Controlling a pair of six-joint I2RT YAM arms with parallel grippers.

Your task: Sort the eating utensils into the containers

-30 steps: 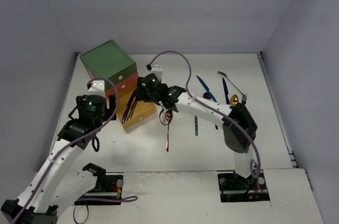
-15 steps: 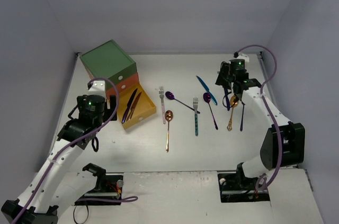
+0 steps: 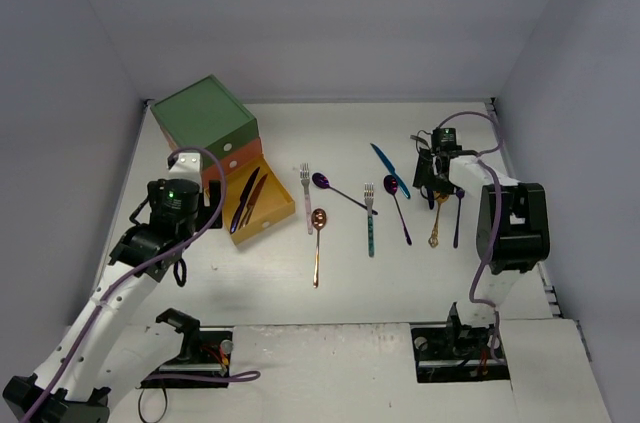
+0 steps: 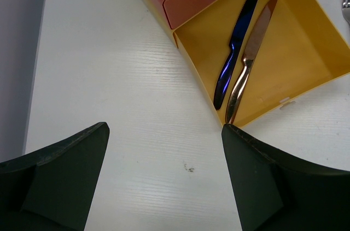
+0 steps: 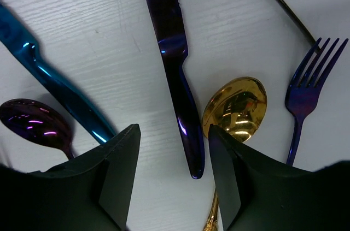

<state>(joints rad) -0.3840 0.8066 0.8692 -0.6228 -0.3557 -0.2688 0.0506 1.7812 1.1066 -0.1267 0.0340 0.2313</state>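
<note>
Now the left end effector [image 4: 164,127] hangs wide open and empty, with the yellow drawer [image 4: 306,40] ahead to its right holding a blue knife [image 4: 232,56] and a copper knife [image 4: 249,61]. The right end effector [image 5: 174,128] has swung away from that drawer. Open and empty, it straddles the purple knife [image 5: 169,40], likely the next pick.

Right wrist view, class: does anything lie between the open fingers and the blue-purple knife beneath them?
Nothing visible does. The blue-purple knife shows bare between the open fingers of the right gripper. The gold spoon and the teal utensil lie beside it, not across it.
</note>
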